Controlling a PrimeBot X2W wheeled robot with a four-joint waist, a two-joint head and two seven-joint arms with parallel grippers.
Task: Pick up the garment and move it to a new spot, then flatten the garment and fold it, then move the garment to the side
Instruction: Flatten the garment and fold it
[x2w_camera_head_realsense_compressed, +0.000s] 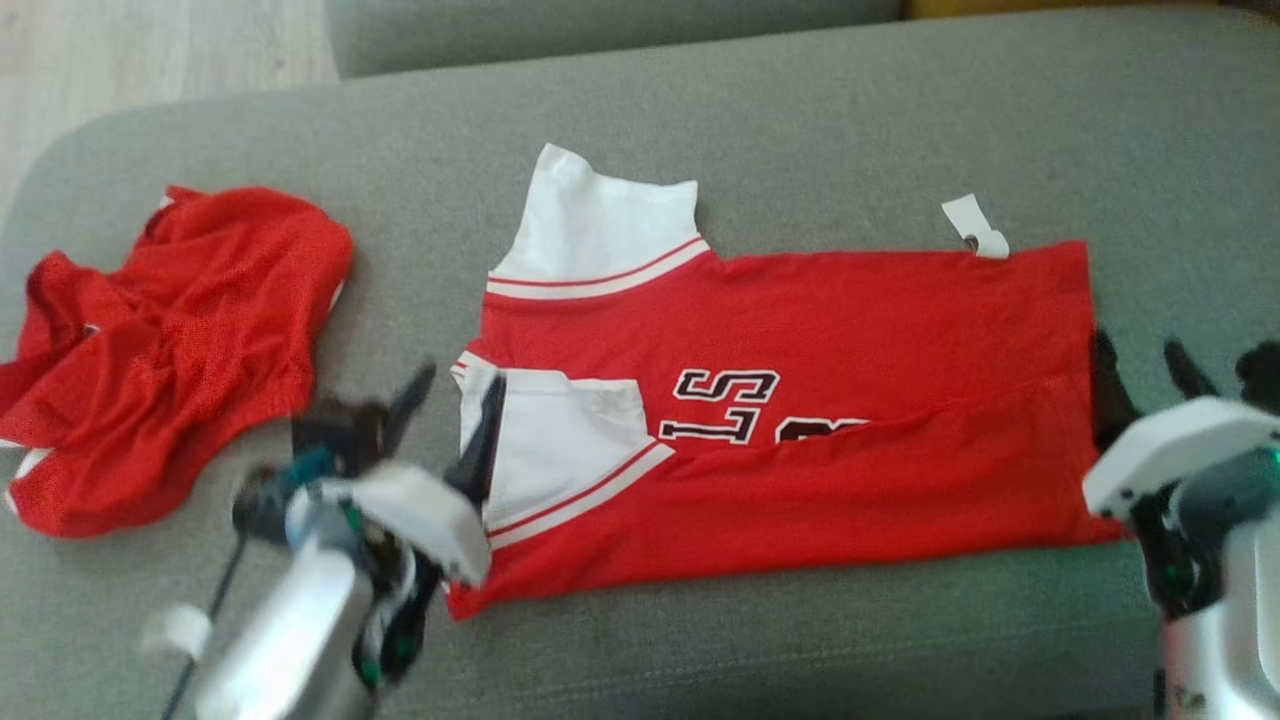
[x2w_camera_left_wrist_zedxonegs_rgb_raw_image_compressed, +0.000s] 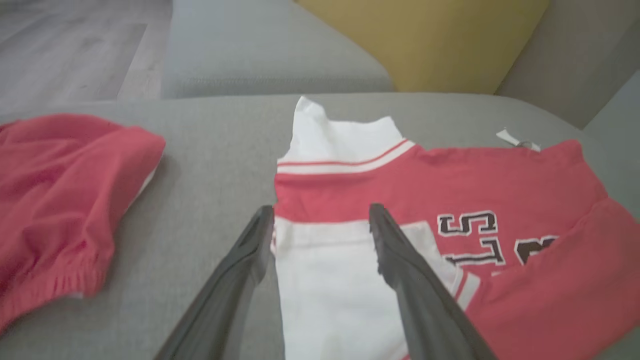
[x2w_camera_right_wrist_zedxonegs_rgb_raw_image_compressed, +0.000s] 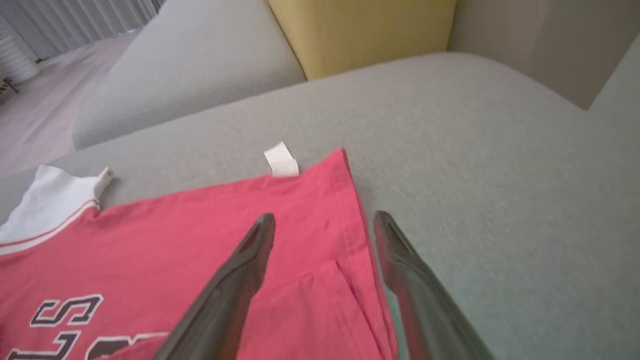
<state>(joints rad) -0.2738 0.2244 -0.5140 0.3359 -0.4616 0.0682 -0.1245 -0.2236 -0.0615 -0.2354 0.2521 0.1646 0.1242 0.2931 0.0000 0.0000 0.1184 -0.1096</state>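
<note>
The garment (x2w_camera_head_realsense_compressed: 820, 330) is a red jersey with white sleeves and black lettering. It lies flat across the grey sofa cushion, with its near long edge folded up over the lettering. My left gripper (x2w_camera_head_realsense_compressed: 455, 390) is open at the garment's left end, its fingers either side of the folded white sleeve (x2w_camera_left_wrist_zedxonegs_rgb_raw_image_compressed: 325, 280). My right gripper (x2w_camera_head_realsense_compressed: 1140, 365) is open at the right hem (x2w_camera_right_wrist_zedxonegs_rgb_raw_image_compressed: 357, 235), holding nothing. In the left wrist view, the left gripper (x2w_camera_left_wrist_zedxonegs_rgb_raw_image_compressed: 320, 220) straddles the sleeve's edge. In the right wrist view, the right gripper (x2w_camera_right_wrist_zedxonegs_rgb_raw_image_compressed: 324, 227) straddles the hem.
A crumpled red mesh garment (x2w_camera_head_realsense_compressed: 160, 350) lies at the left end of the cushion (x2w_camera_head_realsense_compressed: 850, 120). A white tag (x2w_camera_head_realsense_compressed: 975, 228) sticks out from the jersey's far edge. A yellow pillow (x2w_camera_left_wrist_zedxonegs_rgb_raw_image_compressed: 425, 40) and the sofa back stand behind. Wooden floor (x2w_camera_head_realsense_compressed: 120, 50) shows beyond the far left.
</note>
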